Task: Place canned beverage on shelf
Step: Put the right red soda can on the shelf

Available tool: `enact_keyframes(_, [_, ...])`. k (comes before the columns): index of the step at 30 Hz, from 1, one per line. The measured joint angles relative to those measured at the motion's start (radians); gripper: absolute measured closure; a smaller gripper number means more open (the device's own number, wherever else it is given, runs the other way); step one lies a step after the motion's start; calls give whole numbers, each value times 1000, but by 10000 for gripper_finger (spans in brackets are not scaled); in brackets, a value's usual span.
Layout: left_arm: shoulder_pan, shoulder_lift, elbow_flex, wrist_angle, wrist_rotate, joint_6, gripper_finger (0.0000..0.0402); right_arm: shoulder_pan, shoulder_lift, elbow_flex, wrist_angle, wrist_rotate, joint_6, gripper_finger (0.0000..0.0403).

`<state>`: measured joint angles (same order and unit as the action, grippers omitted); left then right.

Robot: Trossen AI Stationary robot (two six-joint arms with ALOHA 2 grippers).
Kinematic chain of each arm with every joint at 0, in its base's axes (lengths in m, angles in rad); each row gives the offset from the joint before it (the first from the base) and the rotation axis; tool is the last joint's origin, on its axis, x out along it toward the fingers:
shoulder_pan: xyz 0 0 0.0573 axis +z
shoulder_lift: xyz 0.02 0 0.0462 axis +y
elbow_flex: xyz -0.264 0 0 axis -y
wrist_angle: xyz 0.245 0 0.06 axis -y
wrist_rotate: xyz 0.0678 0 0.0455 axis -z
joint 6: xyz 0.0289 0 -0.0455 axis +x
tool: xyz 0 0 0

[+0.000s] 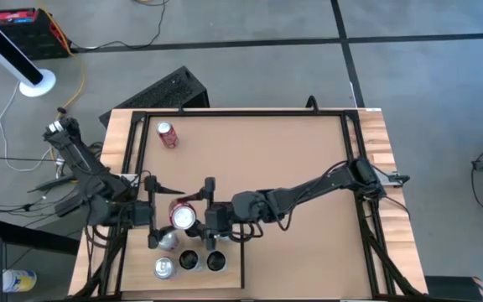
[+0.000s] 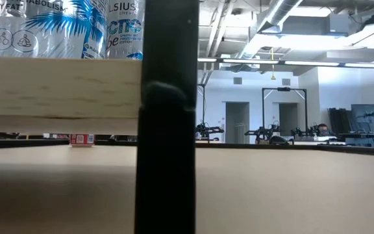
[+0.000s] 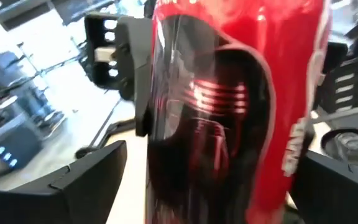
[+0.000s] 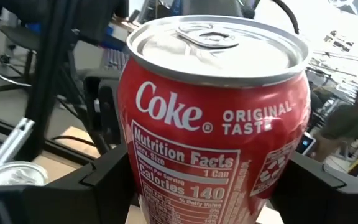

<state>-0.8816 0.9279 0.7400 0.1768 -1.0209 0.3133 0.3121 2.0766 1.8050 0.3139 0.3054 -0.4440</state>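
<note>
Coke can (image 1: 183,218) sits clamped in the right pincer, the left (image 1: 152,217) one opening, so you're mid-handoff above the shelf (image 1: 225,273); lower it next.

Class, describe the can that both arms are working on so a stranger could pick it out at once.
Start at the pale wooden shelf at the table's near left corner, where several cans stand. At its far edge, the red Coke can sits between the left pincer and right pincer. Unlike its silver and dark neighbours, it is bright red; the other red can stands alone farther away.

Bright overhead light; left wrist view motion-blurred; glare on red can (image 3: 229,106).
</note>
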Motion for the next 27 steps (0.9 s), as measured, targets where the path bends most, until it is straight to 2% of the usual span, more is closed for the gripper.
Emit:
enact_keyframes(2, [-37,-20,26,-75,-50,-32,12,-5,0,0,0,9,-4,78])
enact_keyframes(4, [-68,-37,66,-140,-53,-67,12,-13,0,0,3,8,-6,78])
enact_keyframes(13, [-118,-57,333,-598,41,-334,13,-54,4,-5,-142,19,25,78])
enact_keyframes(18, [-67,-57,362,-624,104,-319,13,-71,0,-1,-184,10,57,78])
enact_keyframes(25, [95,-17,361,-631,297,-252,13,-82,0,-1,-196,-16,59,78])
enact_keyframes(27, [137,6,361,-631,310,-231,13,-82,0,-1,-200,-16,58,78])
